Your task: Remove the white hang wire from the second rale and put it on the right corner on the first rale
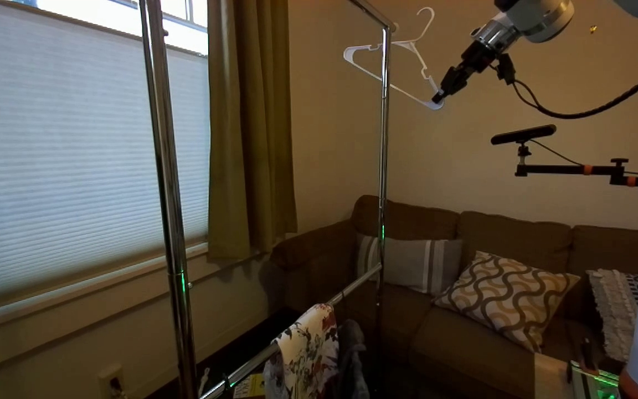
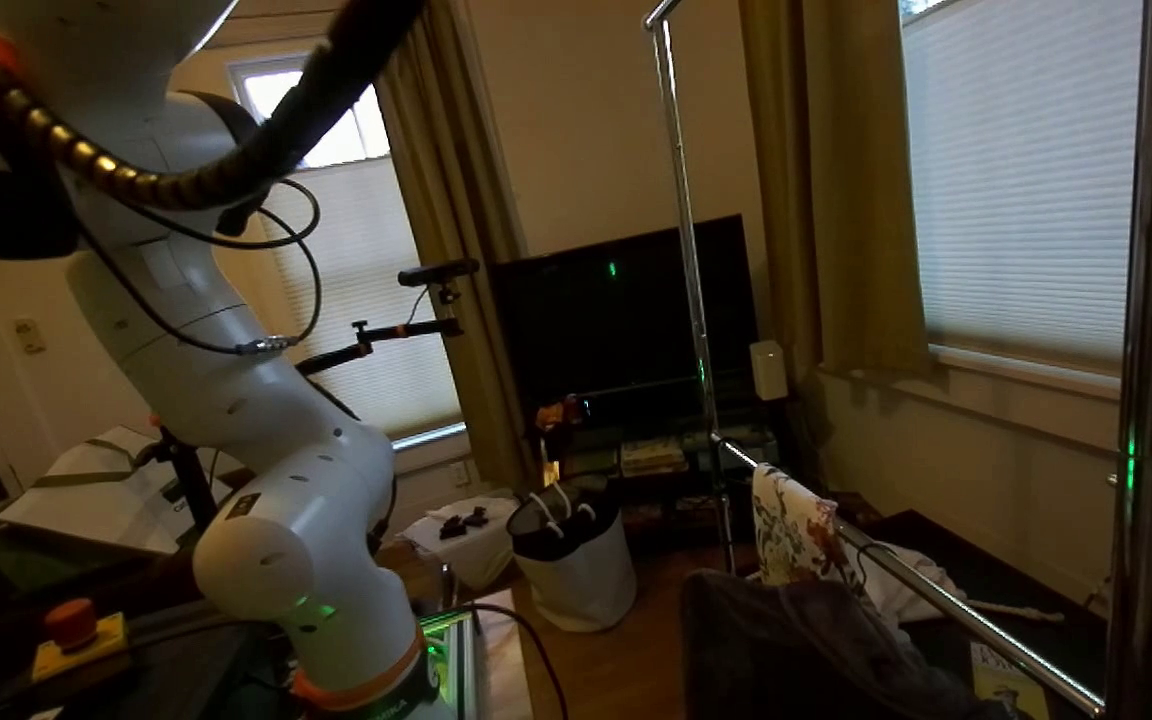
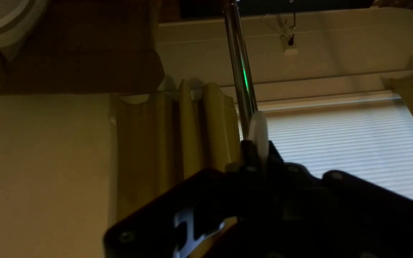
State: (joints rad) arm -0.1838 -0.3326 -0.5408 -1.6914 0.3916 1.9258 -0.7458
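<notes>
In the apparent transfer step, the hand (image 1: 438, 99) grips a lower corner of the white hang wire (image 1: 408, 95), well above the second rale (image 1: 359, 282), and the next move likely calls for seating the hook (image 1: 432, 19), above the hand, over the first rale (image 1: 373, 13).

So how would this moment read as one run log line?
Gripper: holding white hanger by a lower corner | hook: appears off top rail | lower rail: floral cloth draped | hung: not yet

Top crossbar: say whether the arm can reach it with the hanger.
Likely yes: the gripper holds the hanger by a lower corner, its hook up near the top crossbar, nothing visible between hook and bar, though depth is unclear.
</notes>
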